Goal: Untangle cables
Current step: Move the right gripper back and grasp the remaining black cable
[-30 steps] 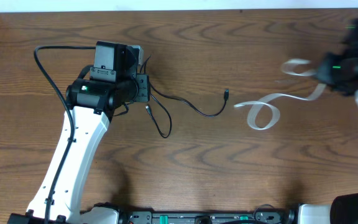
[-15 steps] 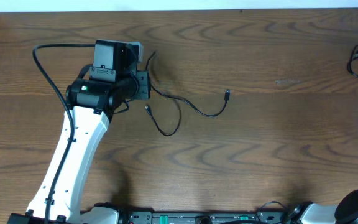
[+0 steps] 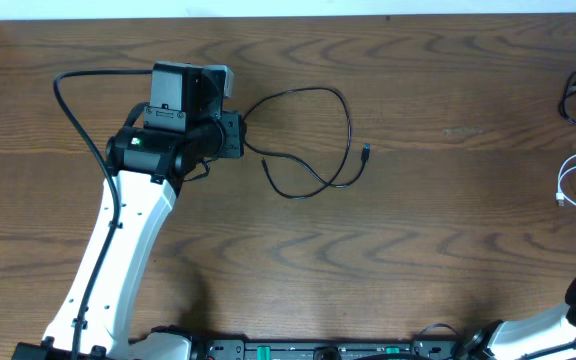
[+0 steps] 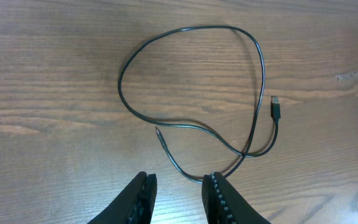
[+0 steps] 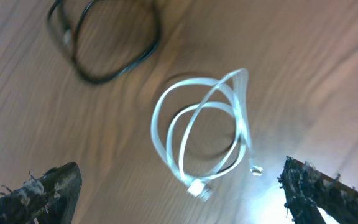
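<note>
Gaping wide, the right gripper (image 5: 180, 168) hangs over the white cable (image 5: 240, 124) at the table's (image 3: 448, 250) right edge; only the left wrist view shows the left gripper (image 4: 179, 177) slightly parted beside the looped black cable (image 4: 207, 26).

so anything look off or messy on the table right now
Nothing damaged or spilled. The black cable lies in a loose loop crossing itself just ahead of the left end effector; the white cable sits coiled near the right edge of the table. The two are well apart, so only each cord's own loops look untidy.
</note>
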{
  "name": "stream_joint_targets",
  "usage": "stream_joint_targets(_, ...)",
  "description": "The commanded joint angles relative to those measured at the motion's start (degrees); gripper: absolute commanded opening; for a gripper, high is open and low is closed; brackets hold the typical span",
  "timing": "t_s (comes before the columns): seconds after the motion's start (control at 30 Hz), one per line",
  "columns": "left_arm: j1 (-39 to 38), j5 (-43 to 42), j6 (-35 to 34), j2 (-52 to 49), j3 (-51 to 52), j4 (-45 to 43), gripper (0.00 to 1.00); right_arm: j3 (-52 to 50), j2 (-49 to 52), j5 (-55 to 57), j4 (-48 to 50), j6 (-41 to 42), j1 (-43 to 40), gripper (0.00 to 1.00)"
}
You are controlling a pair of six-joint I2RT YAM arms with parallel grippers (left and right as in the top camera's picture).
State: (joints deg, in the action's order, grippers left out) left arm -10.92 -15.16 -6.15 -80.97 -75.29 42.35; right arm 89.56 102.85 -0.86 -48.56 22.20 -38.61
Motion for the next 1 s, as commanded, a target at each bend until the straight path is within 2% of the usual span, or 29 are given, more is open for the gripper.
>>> stream_joint_targets(0.0,0.2,-0.9,-0.3,-0.3,-0.3,0.0,0.3,0.8,-1.0,-10.2,-2.6,-4.8,4.7,0.99)
stream_joint_targets(0.17,0.2,-0.5,-0.2,-0.3,-0.3,0.0,0.3,0.7,-0.7,-15.8,-2.4,-14.6,19.1,0.99)
stream_joint_targets(0.23,0.3,4.0,-0.3,-0.3,-0.3,0.0,0.3,0.7,0.0,-15.7,-1.5,-18.5,28.1,0.99)
stream_joint_targets(0.33,1.3,6.0,-0.3,-0.3,-0.3,0.0,0.3,0.7,2.3,-13.9,-0.2,-19.1,39.6,0.99)
stream_joint_targets(0.53,6.8,5.9,-1.6,-0.3,-0.3,1.6,0.3,0.7,10.4,-11.5,3.9,-19.1,57.4,0.99)
stream_joint_targets(0.77,11.0,6.0,-1.6,-0.3,-0.3,3.5,0.3,0.7,17.9,-9.2,6.6,-19.3,67.1,0.99)
stream_joint_targets(0.97,11.1,6.0,-1.6,-0.3,-0.3,3.7,0.3,0.7,21.5,0.4,6.8,-13.2,71.1,0.99)
